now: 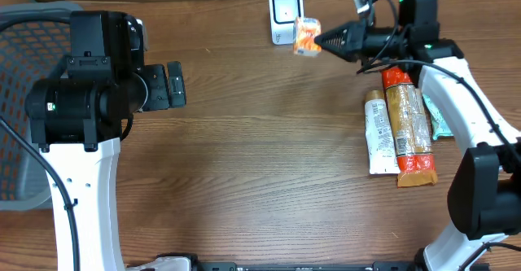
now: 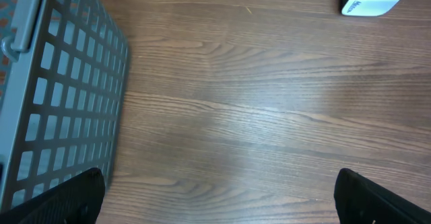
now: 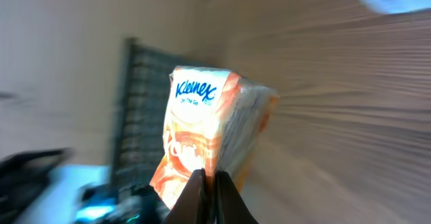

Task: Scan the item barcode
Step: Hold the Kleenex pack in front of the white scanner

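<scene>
The right tool [image 1: 320, 41] is clamped on an orange-and-white Kleenex pack [image 1: 307, 37], held just beside the white scanner [image 1: 285, 16] at the far edge of the wood-grain tabletop [image 1: 260, 165]. The left tool [image 1: 176, 85] stands wide open over bare wood beside a grey mesh basket [image 1: 20, 59]; packets [image 1: 403, 128] lie at the right.

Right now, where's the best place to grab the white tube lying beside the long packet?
Probably from straight above, pinching the white tube across its width at the narrower cap end: it lies flat, and the long packet seems to touch one side further down.
</scene>
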`<act>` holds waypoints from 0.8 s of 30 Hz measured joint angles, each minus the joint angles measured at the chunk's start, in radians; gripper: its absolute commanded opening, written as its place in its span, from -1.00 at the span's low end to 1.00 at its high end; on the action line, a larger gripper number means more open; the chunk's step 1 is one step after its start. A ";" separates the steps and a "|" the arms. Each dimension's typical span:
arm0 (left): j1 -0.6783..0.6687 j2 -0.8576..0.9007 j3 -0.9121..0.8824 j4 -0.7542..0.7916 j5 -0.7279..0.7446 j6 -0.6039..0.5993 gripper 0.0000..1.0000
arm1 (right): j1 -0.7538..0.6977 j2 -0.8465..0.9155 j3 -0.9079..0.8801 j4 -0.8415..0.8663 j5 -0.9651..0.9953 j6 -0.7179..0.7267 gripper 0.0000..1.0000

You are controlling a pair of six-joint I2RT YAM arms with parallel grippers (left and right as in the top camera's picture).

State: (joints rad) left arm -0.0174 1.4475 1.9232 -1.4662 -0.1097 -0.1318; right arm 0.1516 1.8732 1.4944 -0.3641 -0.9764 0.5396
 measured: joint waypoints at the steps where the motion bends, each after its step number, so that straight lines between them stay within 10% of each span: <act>1: 0.000 0.000 0.000 0.000 0.000 0.000 1.00 | 0.008 0.000 0.005 -0.043 0.071 -0.032 -0.93; 8: 0.000 0.000 0.000 0.000 0.000 0.000 0.99 | 0.163 0.004 0.223 -0.238 0.695 -0.248 -0.93; 24: 0.000 0.000 0.000 0.000 0.000 0.000 1.00 | 0.326 0.260 0.286 0.362 1.339 -1.050 -0.93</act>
State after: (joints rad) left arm -0.0174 1.4475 1.9232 -1.4662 -0.1097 -0.1318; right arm 0.4774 2.1330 1.7805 -0.0025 0.3630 -0.5106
